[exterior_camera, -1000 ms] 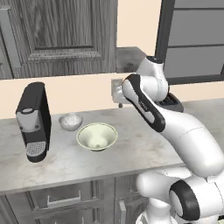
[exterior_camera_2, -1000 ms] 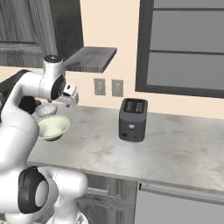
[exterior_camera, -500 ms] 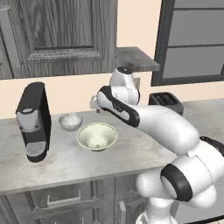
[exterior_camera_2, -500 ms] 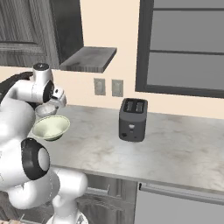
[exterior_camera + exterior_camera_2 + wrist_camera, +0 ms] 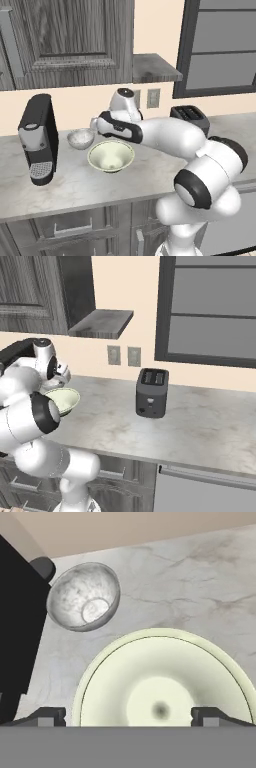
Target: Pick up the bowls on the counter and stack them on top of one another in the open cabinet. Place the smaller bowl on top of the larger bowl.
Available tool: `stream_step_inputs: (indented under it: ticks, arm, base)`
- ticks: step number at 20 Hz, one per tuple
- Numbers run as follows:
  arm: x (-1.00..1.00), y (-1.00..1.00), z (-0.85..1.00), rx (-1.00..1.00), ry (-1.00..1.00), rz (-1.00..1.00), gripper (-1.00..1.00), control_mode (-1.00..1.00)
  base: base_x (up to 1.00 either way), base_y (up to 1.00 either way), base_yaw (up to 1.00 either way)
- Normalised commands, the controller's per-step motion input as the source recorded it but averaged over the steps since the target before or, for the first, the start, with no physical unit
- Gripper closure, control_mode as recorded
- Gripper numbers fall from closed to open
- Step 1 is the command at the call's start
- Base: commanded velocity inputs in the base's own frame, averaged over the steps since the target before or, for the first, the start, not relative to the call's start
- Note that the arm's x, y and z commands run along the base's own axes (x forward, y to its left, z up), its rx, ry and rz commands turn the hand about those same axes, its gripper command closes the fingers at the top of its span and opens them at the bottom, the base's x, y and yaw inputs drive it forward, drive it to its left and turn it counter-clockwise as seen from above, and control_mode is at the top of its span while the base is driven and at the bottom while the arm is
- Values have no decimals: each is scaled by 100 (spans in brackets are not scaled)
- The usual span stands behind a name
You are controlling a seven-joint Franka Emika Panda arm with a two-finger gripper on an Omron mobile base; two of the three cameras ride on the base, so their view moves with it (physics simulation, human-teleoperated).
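Left base view: large bowl (image 5: 111,156) and small bowl (image 5: 80,138) both sit on the counter (image 5: 75,185), close together, beside a coffee machine (image 5: 38,138). Step in hand appears to be the approach to the large bowl; the shelf (image 5: 155,68) holds nothing yet.

Right base view: the arm hides part of the large bowl (image 5: 67,398).

Hand view: gripper (image 5: 128,716) hangs over the large bowl (image 5: 165,687), fingers spread wide, nothing held. Cream inside, shallow. Next: descend and clamp the rim.

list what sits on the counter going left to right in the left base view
coffee machine → small bowl → large bowl → toaster
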Motion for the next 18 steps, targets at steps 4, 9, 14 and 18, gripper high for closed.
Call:
stream_step_inputs:
  ticks: [4, 9, 14, 18]
  arm:
    - [54, 13, -14, 0, 0, 0, -100, -100]
    - [41, 22, -28, 0, 0, 0, -100, -100]
    - [33, 29, -37, 0, 0, 0, -100, -100]
    - [44, 18, -21, 0, 0, 0, -100, -100]
  base:
    - [0, 0, 0]
    - [0, 0, 0]
    - [0, 0, 0]
    - [0, 0, 0]
